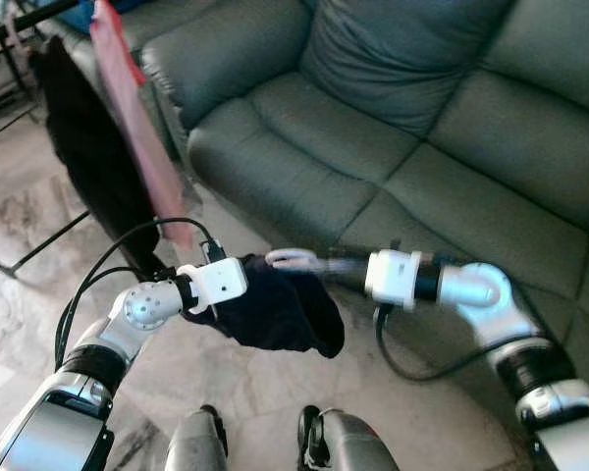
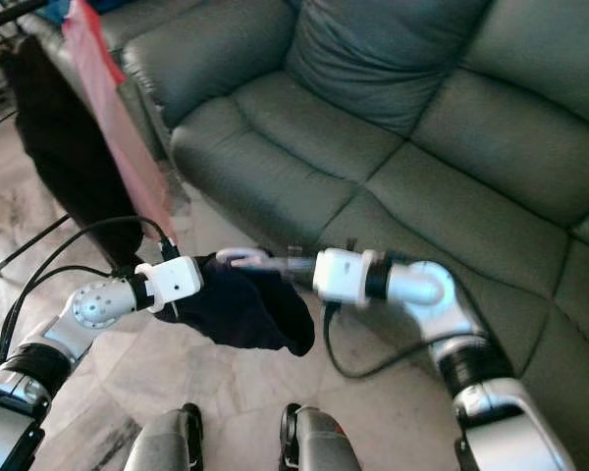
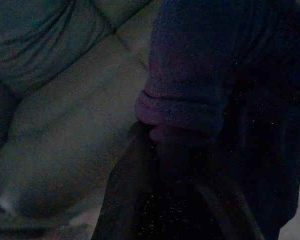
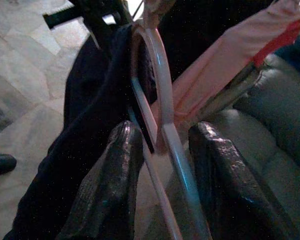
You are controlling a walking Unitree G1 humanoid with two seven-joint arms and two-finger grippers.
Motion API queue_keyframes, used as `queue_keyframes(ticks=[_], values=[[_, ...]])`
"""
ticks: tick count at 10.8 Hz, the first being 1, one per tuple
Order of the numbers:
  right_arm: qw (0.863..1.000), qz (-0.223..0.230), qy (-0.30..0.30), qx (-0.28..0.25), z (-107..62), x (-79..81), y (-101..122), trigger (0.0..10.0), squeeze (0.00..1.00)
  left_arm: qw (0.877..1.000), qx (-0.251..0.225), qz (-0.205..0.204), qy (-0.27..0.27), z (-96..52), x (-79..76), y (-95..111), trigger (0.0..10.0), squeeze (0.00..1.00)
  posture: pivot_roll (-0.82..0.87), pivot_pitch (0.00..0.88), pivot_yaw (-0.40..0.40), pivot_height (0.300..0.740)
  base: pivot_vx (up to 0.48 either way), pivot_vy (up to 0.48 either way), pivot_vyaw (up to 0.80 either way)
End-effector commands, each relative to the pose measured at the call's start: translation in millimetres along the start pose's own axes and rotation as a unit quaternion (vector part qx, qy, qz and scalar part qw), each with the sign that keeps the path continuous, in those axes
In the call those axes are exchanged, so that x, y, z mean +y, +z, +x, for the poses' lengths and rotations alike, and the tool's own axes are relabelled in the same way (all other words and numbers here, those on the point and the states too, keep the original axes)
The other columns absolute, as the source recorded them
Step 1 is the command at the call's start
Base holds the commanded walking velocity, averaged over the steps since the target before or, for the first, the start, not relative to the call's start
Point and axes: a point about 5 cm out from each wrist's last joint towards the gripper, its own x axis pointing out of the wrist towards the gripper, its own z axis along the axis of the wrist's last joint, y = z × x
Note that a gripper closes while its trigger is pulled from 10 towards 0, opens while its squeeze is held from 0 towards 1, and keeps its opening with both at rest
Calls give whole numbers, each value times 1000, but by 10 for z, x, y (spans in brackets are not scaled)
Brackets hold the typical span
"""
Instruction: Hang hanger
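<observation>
I hold both arms out over the marble floor [image 1: 39, 255], just in front of the sofa's [image 1: 393, 128] near edge. Open floor lies to my left and near me; the sofa closes off the far and right side.

One white plastic hanger [image 4: 162, 100], thin and curved, sits between my two tools. My right tool [image 4: 162, 150] has its two glossy black fingers [image 4: 117, 175] narrowly apart with the hanger's bars running between them; I can't tell if the pads press it. One dark navy cloth [image 1: 275, 309], soft and bunched, hangs off the hanger and droops below my left wrist. My left tool [image 1: 238, 299] is buried in that cloth, so I can't tell how its fingers stand. The left wrist view is very dark: a ribbed cuff [image 3: 182, 112] of the cloth, sofa leather beyond.

Far left stands one rack [image 1: 20, 20] with a black bar, carrying two hung items: one black garment [image 1: 93, 157], one pink [image 1: 137, 128]. The sofa is grey-green leather, puffy, seamed cushions. Black cables loop off both wrists.
</observation>
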Motion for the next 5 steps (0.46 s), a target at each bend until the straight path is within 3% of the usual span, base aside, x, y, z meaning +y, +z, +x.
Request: queue_keyframes(ticks=[1,3,5], values=[[1000,12,-18,15,-113,-62,-43,10000,1000,999,9,-15,40,-42,130,-32,0,0,-23,195,-52,740,0,0,0],[997,15,-78,-10,-151,-267,50,10000,1000,998,12,-34,55,-36,128,-52,0,0,-29,194,-49,740,0,0,0],[993,-1,-118,-6,-197,-350,50,10000,1000,995,19,-64,80,-19,134,-78,0,0,-30,195,-50,740,0,0,0]])
